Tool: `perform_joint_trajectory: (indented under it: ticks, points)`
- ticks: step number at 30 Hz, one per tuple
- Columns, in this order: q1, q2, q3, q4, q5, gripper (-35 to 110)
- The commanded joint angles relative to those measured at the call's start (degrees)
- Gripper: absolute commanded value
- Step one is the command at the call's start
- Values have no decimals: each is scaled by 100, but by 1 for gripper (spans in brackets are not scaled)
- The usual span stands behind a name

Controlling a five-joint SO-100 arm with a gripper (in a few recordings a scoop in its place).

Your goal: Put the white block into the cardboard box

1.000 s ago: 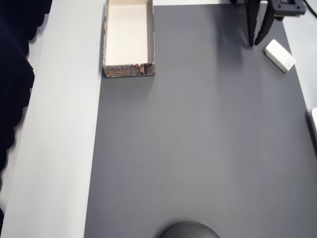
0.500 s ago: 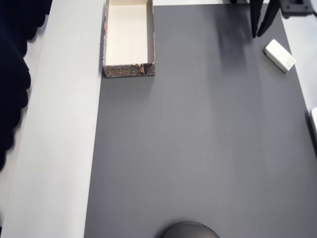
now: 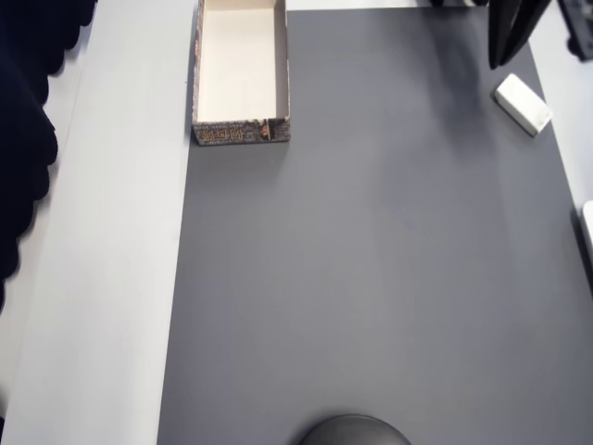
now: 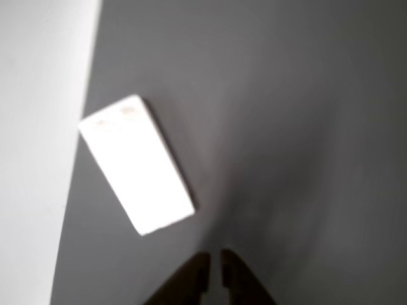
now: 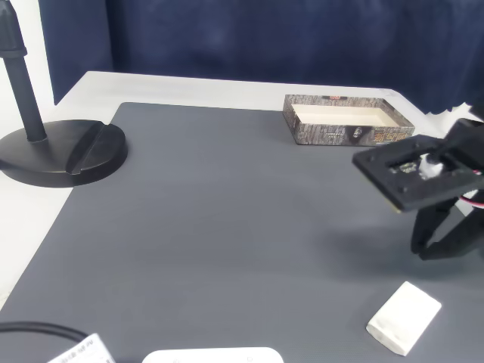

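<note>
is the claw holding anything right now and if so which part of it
Nothing is held. The claw hangs above the grey mat with its tips nearly together and nothing between them; the white block lies apart on the mat.

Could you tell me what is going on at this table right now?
A robot arm is working toward a white block that lies untouched on the grey mat. Its gripper hangs just beside the block, fingers nearly together, holding nothing. The cardboard box sits empty at the mat's far corner, well away from the block.
</note>
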Motion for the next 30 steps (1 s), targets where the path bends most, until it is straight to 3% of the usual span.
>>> perform_joint_trajectory:
  ticks: [1, 30]
  points:
    - [-141, -519, -932, -70, 536, -2]
    - [-1063, -2136, -1925, 606, 519, -2]
